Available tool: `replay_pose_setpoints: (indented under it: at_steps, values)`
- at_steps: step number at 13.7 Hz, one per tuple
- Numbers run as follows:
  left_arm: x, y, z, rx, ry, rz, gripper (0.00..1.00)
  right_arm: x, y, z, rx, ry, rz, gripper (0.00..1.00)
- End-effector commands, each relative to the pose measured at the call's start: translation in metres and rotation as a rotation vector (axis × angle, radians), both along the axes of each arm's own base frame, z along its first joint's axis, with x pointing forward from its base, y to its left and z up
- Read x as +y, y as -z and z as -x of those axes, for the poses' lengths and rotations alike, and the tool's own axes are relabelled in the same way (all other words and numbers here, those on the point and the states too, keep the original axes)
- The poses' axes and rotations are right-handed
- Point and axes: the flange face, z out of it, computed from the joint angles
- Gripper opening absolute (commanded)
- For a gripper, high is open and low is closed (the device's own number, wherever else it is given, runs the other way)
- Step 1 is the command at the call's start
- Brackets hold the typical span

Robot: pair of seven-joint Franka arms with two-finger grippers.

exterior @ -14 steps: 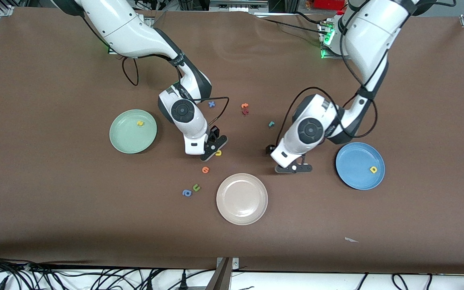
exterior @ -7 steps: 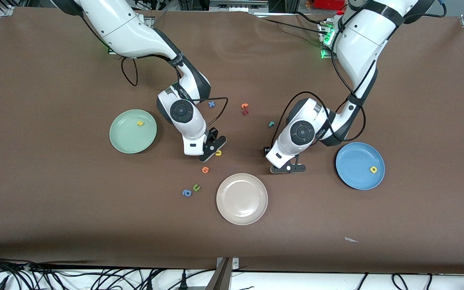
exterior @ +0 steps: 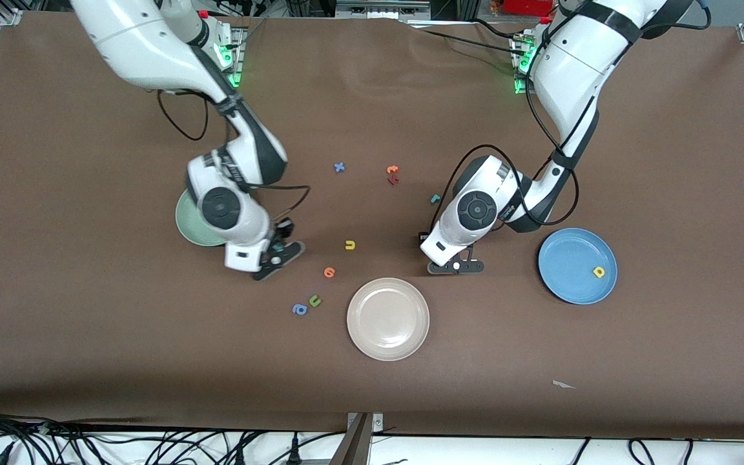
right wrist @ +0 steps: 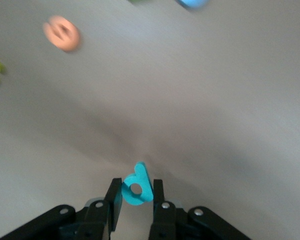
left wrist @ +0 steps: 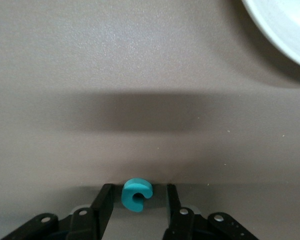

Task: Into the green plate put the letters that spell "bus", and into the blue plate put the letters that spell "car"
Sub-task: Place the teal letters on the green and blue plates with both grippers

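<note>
The right gripper (exterior: 278,260), left of centre in the front view beside the green plate (exterior: 186,226), is clamped on the teal "b" (right wrist: 136,185). The left gripper (exterior: 456,266), right of centre above the cream plate (exterior: 387,318), has the teal "c" (left wrist: 135,194) between its fingers (left wrist: 102,202), which stand slightly apart from it.

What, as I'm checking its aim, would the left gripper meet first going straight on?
Probably the teal "c", which sits between the open fingers of the left gripper, then the table directly beneath; its height is unclear.
</note>
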Motion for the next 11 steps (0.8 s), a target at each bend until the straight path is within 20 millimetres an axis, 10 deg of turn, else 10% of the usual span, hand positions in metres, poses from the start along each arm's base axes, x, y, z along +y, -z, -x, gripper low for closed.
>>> replay_pose_setpoints:
  at_steps: [1, 8, 11]
  values:
    - [0.001, 0.004, 0.000, -0.002, 0.002, -0.025, 0.42, -0.056, -0.032, 0.029, 0.057, 0.043, 0.041, 0.09]
    - [0.003, 0.004, -0.001, -0.018, 0.023, -0.045, 0.30, -0.188, 0.045, 0.089, 0.137, 0.223, 0.138, 0.20]
    - [0.002, 0.004, -0.001, -0.018, 0.026, -0.046, 0.25, -0.188, 0.043, 0.090, 0.140, 0.273, 0.149, 1.00]
